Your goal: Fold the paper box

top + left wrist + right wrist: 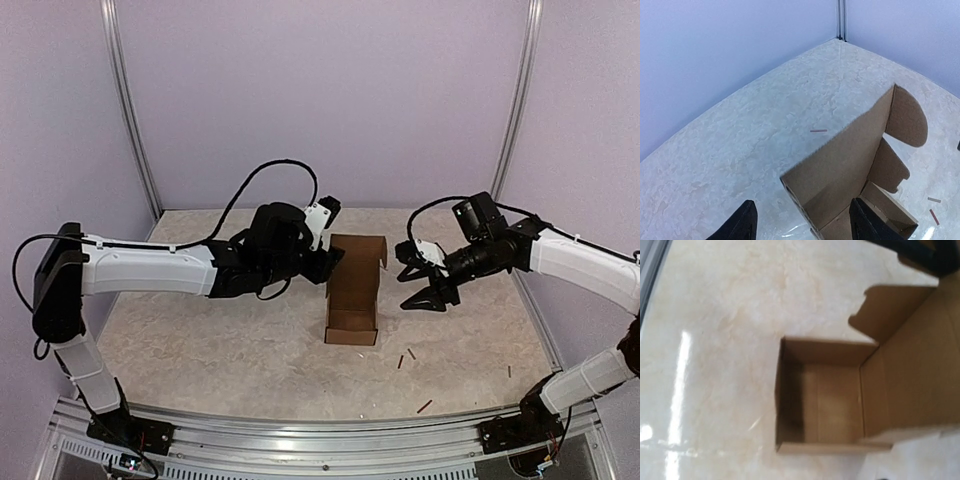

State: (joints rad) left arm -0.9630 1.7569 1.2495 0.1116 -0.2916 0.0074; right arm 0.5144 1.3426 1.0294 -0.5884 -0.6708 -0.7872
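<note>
The paper box is brown cardboard and stands open in the middle of the table, with its lid flap raised at the far end. My left gripper is at the box's far left side and is open. In the left wrist view, the left gripper straddles the left wall of the paper box, one finger inside and the other outside. My right gripper hangs open just right of the box, apart from it. The right wrist view looks down into the paper box; its own fingers are out of frame.
Several small dark sticks lie on the table in front of and to the right of the box, and one more lies behind it. Purple walls enclose the table. A metal rail runs along the near edge.
</note>
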